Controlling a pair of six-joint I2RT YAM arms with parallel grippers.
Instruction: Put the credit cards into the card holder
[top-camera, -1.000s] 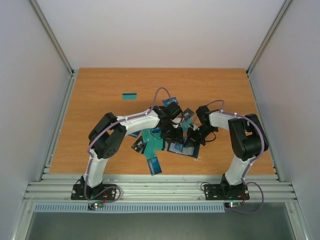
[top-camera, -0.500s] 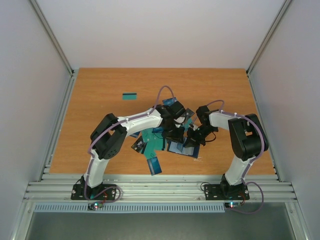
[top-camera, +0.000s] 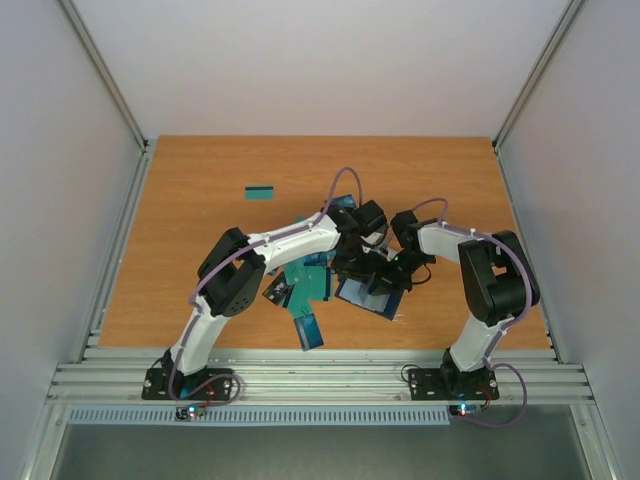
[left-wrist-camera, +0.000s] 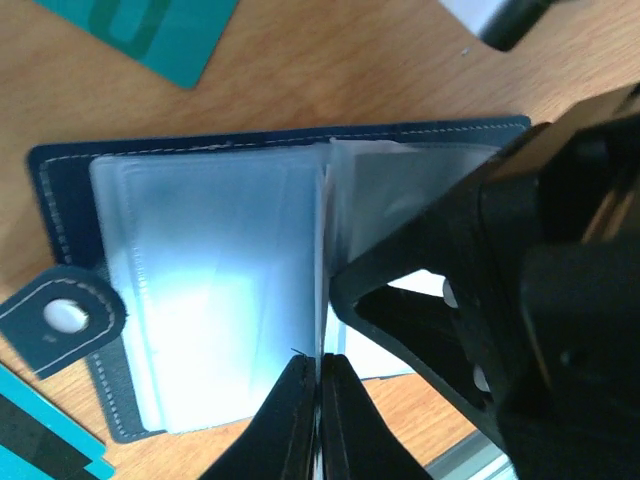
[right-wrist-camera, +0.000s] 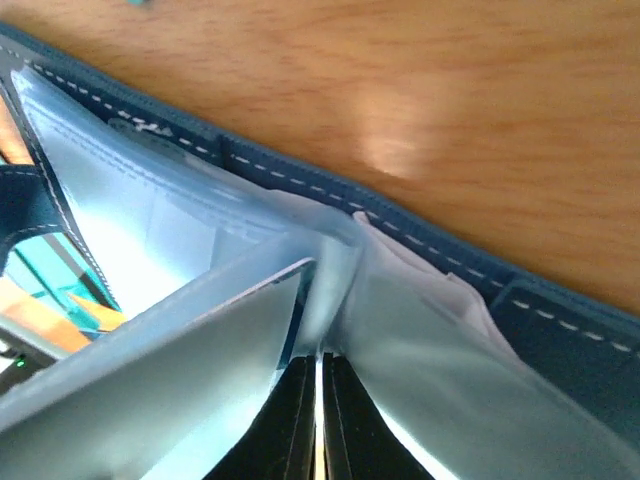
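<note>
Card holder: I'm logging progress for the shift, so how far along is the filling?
Done: the navy-blue stitched card holder lies open on the wooden table, its clear plastic sleeves looking empty. In hand: the left hand and right hand each pinch a sleeve leaf. Left: every card, including the teal-green plastic cards heaped beside it and one lone teal card farther off.

A wooden table top (top-camera: 200, 200), orange-brown and finely grained, fills the floor of a booth closed in by a plain pale back wall (top-camera: 320, 60) and two pale side panels (top-camera: 50, 220), with slanting aluminium posts (top-camera: 105, 75) in the far corners. Along its near edge run ribbed aluminium rails (top-camera: 320, 378) and a slotted white strip (top-camera: 320, 414), then a dull grey ledge (top-camera: 300, 452). The light is soft and even, leaving one pale sheen (right-wrist-camera: 390, 150) on the wood.
</note>
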